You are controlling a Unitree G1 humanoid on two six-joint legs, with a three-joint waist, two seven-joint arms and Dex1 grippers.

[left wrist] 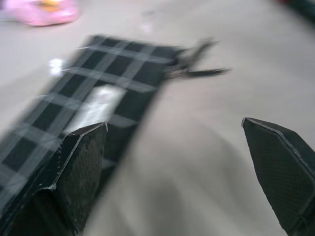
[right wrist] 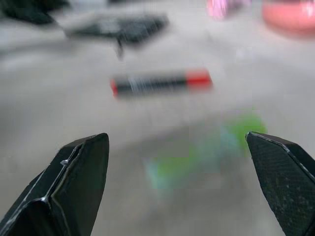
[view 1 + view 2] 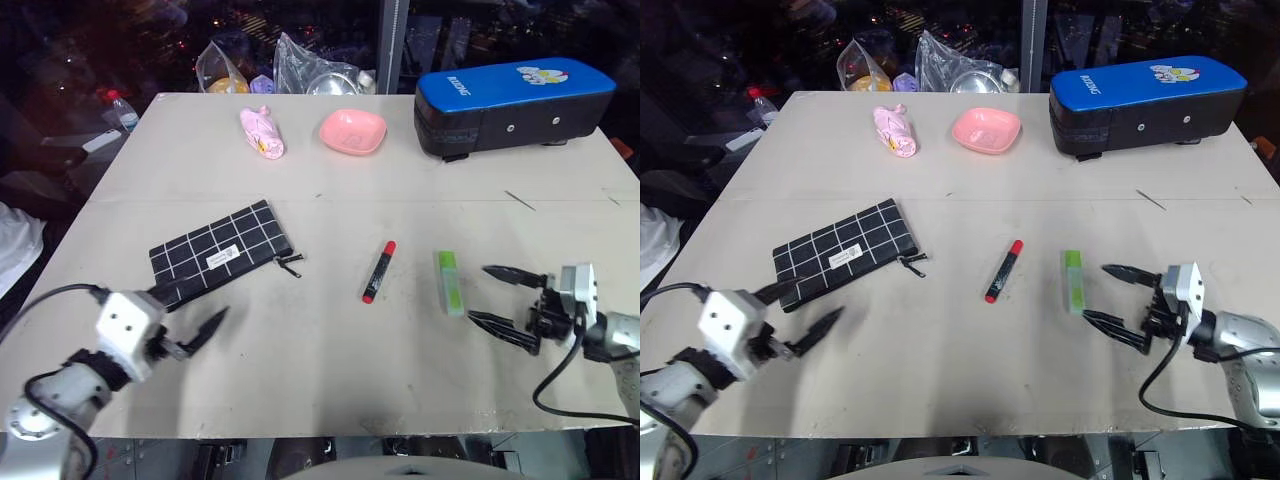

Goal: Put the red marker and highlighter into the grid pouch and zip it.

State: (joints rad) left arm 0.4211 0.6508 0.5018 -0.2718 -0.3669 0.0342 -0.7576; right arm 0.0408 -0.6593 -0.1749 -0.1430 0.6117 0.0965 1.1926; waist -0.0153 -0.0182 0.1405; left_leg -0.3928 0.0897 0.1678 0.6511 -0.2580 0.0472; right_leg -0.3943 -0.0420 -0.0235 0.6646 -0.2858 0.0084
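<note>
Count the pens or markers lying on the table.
2: the red marker mid-table, right of the grid pouch, and the highlighter further right, by the right gripper. The pouch may hide others.

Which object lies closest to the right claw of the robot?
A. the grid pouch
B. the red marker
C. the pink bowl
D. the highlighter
D. The highlighter lies on the table just in front of the open right claw, while the red marker is farther toward the middle and the grid pouch lies over by the left claw.
</note>
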